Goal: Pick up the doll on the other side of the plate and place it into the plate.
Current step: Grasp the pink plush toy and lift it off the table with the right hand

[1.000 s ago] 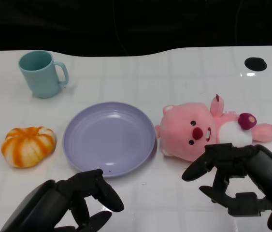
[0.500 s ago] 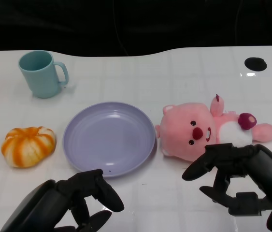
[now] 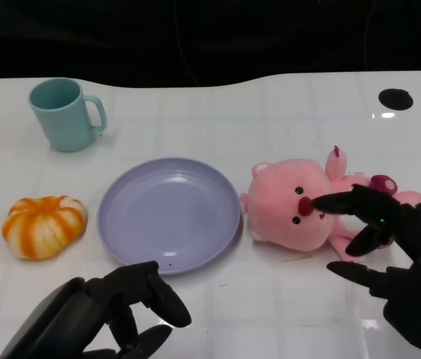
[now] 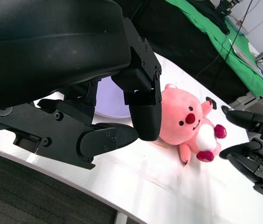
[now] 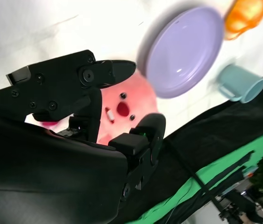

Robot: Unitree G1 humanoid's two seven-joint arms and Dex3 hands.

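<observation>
On the far left of the white worktop [image 3: 285, 105] stood a teal mug [image 3: 64, 114], upright, its handle turned toward the middle. Nearer to me and well apart from it lay an orange-and-white striped pumpkin toy [image 3: 43, 225], just beside the rim of the lavender plate [image 3: 168, 214] but not touching it. The plate held nothing.

My left hand [image 3: 117, 310] hung low at the near edge, in front of the plate, its fingers curled inward around nothing. From my left wrist I saw those fingers [image 4: 143, 109] bent in close to the palm, with the plate [image 4: 110, 100] partly hidden behind them and the doll [image 4: 187, 123] lying beyond.

To the right of the plate lay the pink plush doll [image 3: 303, 209], on its back on the worktop, its head just beside the plate's rim, its white belly and pink feet pointing off to the right. It was outside the plate.

My right hand [image 3: 386, 243] was over the doll's body with its fingers spread apart, released and holding nothing. One fingertip [image 3: 326, 202] reached across the face near the red nose; I could not tell whether it touched the plush. From my right wrist the doll's face [image 5: 122, 112] showed between my parted fingers, with the plate [image 5: 182, 51], the pumpkin toy [image 5: 245, 14] and the mug [image 5: 241, 84] lined up beyond it.

Two dark round holes [image 3: 395, 98] sat in the worktop at the far right.
</observation>
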